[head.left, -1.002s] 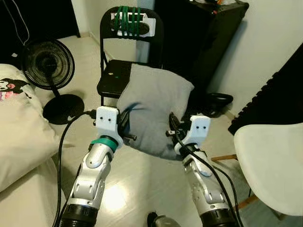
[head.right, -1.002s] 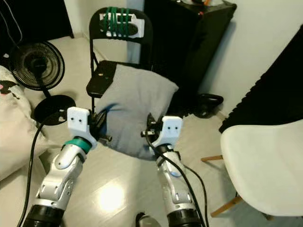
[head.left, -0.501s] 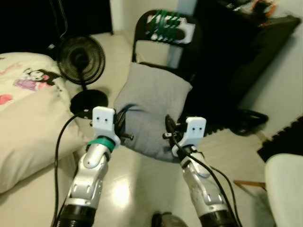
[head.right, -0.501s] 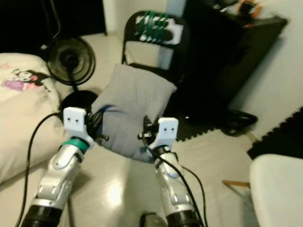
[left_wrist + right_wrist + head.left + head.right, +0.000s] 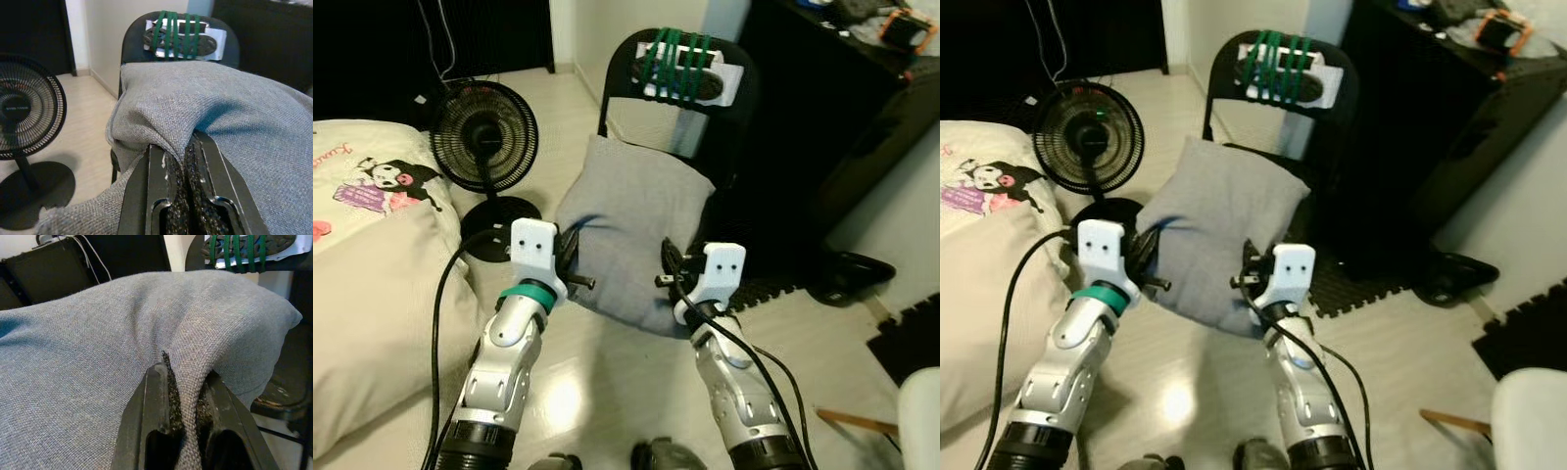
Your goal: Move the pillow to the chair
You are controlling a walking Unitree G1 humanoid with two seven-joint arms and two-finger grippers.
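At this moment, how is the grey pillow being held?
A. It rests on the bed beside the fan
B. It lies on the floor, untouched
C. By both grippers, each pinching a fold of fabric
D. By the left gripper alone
C: the left gripper and the right gripper each have their fingers shut on a fold of the grey pillow, carried in front of the black chair.

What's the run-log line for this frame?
left claw: shut on pillow | right claw: shut on pillow | pillow: held up in front of chair | fan: left of chair
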